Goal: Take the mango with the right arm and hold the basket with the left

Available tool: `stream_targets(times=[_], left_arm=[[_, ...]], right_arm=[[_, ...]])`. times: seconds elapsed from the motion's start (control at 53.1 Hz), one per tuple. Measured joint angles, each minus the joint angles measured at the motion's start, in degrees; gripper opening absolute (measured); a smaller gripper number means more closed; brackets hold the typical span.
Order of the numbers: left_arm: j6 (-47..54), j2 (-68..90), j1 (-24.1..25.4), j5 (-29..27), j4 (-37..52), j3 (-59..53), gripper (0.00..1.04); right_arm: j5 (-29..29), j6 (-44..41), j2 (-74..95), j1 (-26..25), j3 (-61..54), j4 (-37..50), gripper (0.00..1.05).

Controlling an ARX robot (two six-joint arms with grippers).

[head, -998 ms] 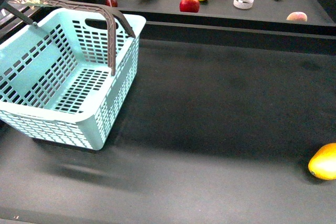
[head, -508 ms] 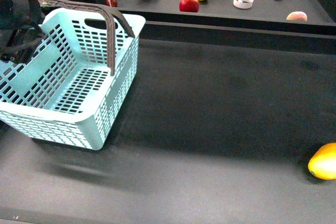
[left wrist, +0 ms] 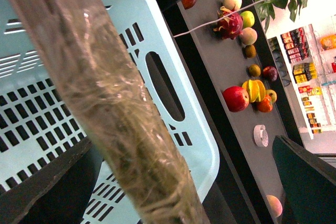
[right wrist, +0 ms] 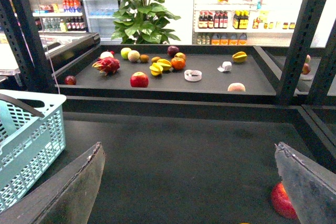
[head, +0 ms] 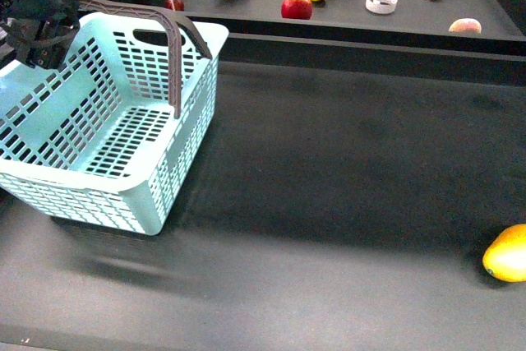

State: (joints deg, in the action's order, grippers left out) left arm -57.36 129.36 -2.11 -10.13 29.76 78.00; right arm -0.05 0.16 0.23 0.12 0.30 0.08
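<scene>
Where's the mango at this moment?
Front view: the mango lies at the picture's right edge on the dark table, partly cropped, far from the basket.

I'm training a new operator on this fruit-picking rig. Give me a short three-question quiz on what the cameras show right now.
1. True or false: the mango lies on the dark table, outside the basket.
2. In the left wrist view, what does the left gripper straddle? A. the basket handle B. a red apple C. a tape roll
3. Fill in: the right gripper is ___, holding nothing.
Key: 1 true; 2 A; 3 open.
</scene>
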Motion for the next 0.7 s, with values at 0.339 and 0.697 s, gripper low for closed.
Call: stream_targets(times=[0.339, 0.697], left_arm=[[-0.4, 3.9, -0.9, 0.3, -1.6, 3.9, 0.62], [1.8, -2.1, -1.9, 2.4, -2.8, -1.2, 0.08]], right_arm=[[0.0, 0.0, 0.0, 0.0, 0.0, 0.0, 0.97], [0.0, 0.0, 0.0, 0.0, 0.0, 0.0, 0.97]])
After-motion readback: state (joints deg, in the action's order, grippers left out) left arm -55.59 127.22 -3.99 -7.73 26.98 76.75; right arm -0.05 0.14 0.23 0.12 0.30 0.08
